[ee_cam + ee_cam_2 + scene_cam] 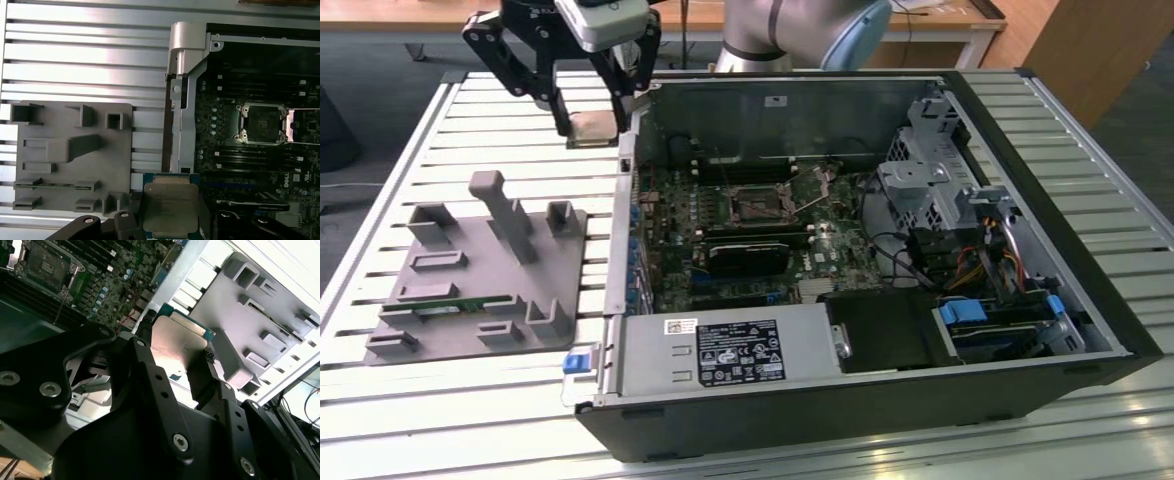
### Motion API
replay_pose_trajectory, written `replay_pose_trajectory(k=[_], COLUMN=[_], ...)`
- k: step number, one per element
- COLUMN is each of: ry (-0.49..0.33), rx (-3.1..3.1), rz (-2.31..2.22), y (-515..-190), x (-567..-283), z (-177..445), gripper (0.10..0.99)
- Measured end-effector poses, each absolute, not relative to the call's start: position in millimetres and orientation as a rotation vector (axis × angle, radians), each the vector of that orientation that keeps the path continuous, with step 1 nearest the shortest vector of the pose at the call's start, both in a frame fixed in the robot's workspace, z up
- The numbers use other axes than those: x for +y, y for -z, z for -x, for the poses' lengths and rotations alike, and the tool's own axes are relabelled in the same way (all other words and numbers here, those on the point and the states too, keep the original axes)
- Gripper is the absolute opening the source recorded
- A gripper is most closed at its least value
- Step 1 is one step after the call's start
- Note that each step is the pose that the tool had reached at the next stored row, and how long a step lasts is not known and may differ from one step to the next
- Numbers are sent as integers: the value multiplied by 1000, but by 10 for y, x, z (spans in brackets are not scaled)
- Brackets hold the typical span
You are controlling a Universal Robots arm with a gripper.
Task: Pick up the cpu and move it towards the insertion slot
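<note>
Hand [594, 125] clamped on cpu [170, 208], lifted above desk [480, 120], just outside case [1067, 200] wall. Slot [261, 123] inside case, well apart from cpu. White label on grey box [720, 350]; print unread.

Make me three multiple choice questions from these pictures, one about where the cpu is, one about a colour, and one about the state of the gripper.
1. Where is the cpu?
A. Seated in the insertion slot
B. Held up between the gripper fingers, outside the computer case
C. Lying on the grey holder tray

2. What colour is the holder tray?
A. Grey
B. Red
C. Yellow

3. What state is the gripper in?
A. Wide open and empty
B. Shut on the cpu
C. Shut on a green memory stick

Answers:
1. B: both wrist views show the chip clamped between the fingers, and the insertion slot sits empty inside the case.
2. A: the tray is plain grey in every view.
3. B: the fingers press the chip's two sides.
</note>
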State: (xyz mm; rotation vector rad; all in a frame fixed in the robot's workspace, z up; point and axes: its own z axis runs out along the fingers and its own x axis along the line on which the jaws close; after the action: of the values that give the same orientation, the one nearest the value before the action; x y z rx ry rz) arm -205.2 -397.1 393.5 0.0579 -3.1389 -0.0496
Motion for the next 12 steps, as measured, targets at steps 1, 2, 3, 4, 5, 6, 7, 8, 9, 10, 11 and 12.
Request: replay_pose_trajectory(k=[1,2,3,4,5,6,7,8,9,10,11,12], ry=[50,50,50,50,50,50,50,50,50,50,50,50], rx=[-3139,-3139,-3139,-3139,-3139,-3139,-3139,-3139,-3139,-3139,-3139,-3139], rz=[-58,-58,-58,-58,-58,-58,-58,-58,-58,-58,-58,-58], y=[-3935,-3935,-3935,-3935,-3935,-3935,-3935,-3935,-3935,-3935,-3935,-3935], x=[-3971,-3971,-3971,-3971,-3971,-3970,-3970,-3970,-3970,-3969,-3968,-3967], z=[2036,2021,2005,1985,1967,1949,1931,1909,1887,1864,1846,1830], gripper=[533,533,533,533,533,533,533,533,533,533,533,533])
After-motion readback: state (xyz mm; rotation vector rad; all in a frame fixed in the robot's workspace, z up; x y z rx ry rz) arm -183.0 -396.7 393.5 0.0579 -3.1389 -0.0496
